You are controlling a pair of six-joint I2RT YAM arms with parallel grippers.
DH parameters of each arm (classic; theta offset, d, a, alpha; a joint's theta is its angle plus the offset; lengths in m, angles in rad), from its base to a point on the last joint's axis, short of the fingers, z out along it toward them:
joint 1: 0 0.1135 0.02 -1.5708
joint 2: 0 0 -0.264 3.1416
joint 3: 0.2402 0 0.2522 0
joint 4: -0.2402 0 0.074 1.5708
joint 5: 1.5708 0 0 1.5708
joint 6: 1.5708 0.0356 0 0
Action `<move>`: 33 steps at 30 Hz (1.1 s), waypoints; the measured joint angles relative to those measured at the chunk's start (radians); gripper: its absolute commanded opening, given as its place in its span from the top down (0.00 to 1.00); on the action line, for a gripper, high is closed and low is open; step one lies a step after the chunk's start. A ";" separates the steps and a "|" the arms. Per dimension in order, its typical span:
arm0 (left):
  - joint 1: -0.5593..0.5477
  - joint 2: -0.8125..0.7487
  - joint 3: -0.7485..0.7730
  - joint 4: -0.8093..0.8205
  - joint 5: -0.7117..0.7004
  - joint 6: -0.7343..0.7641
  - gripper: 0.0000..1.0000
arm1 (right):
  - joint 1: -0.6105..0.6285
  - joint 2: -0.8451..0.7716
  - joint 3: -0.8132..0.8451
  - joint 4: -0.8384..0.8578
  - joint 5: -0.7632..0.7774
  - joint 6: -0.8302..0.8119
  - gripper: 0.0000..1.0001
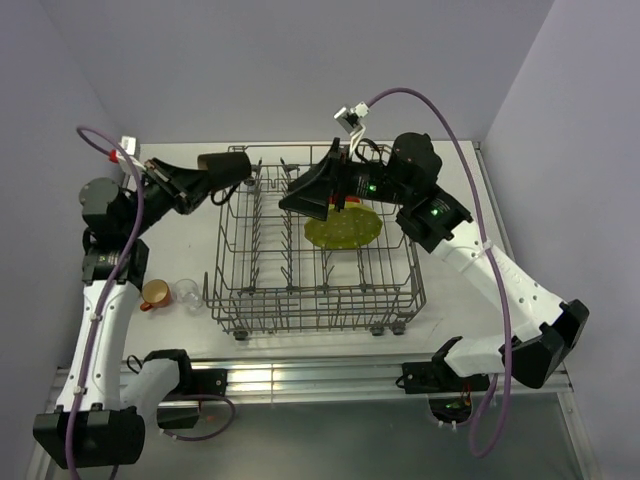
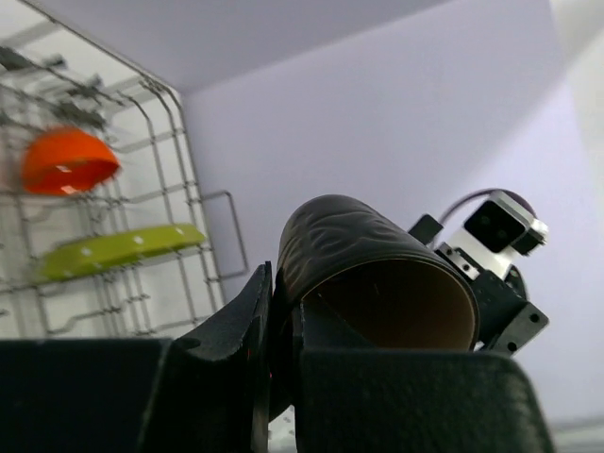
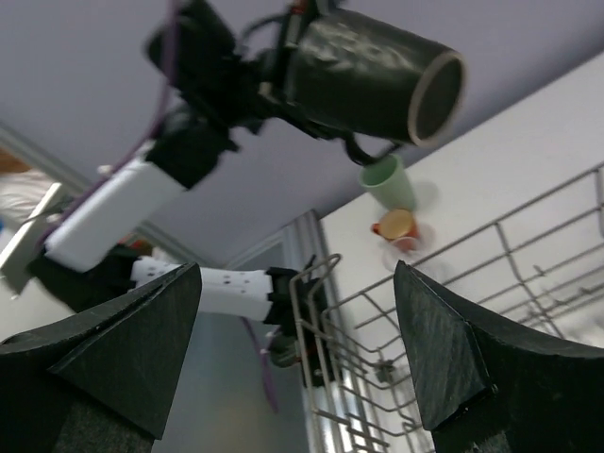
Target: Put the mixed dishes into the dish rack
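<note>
**Overhead and wrist views of a two-arm dish-loading set-up.** The large rectangular grey wire dish rack stands mid-way across the white tabletop.

- **Left claw and mug:** The left claw is clenched on the dark brown cylindrical mug. It holds the mug clear of the tabletop, lying on its side at the rack's far left corner, mouth turned away from the rack. In the left-wrist view the mug's wall is pinched between the two fingers near the rim.
- **Right claw:** The right claw hangs over the far half of the rack, released. Its fingers are spread wide with nothing between them. Its camera looks across at the mug.
- **Dishes in the rack:** The yellow-green scalloped plate sits in the far right part of the rack, just beside the right claw. The orange bowl is also in the rack, near the plate. From overhead the right claw hides most of the bowl.
- **Dishes on the tabletop:** Left of the rack, the small orange handled cup and the clear glass stand just beside each other. The pale green cup stands near the orange cup and shows only in the right-wrist view.
</note>
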 measured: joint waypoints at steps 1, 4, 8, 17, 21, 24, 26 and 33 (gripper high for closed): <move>-0.013 0.000 -0.038 0.051 0.016 -0.047 1.00 | 0.000 0.000 -0.015 0.039 -0.023 0.026 0.11; -0.067 -0.001 -0.114 0.175 0.040 -0.161 1.00 | 0.000 0.013 -0.037 0.155 -0.084 0.098 0.12; -0.137 -0.008 -0.147 0.320 0.054 -0.278 1.00 | 0.000 0.035 -0.043 0.282 -0.131 0.158 0.12; -0.235 -0.069 -0.202 0.483 0.050 -0.425 1.00 | 0.002 0.040 -0.046 0.317 -0.134 0.117 0.12; -0.256 -0.085 -0.229 0.486 0.034 -0.449 1.00 | 0.002 0.043 -0.046 0.340 -0.138 0.111 0.12; -0.273 -0.086 -0.235 0.485 0.023 -0.459 1.00 | 0.007 0.054 -0.046 0.382 -0.142 0.117 0.12; -0.286 -0.086 -0.235 0.486 0.014 -0.463 1.00 | 0.016 0.067 -0.046 0.409 -0.143 0.126 0.12; -0.335 -0.076 -0.235 0.509 -0.008 -0.472 1.00 | 0.056 0.135 -0.021 0.454 -0.158 0.154 0.19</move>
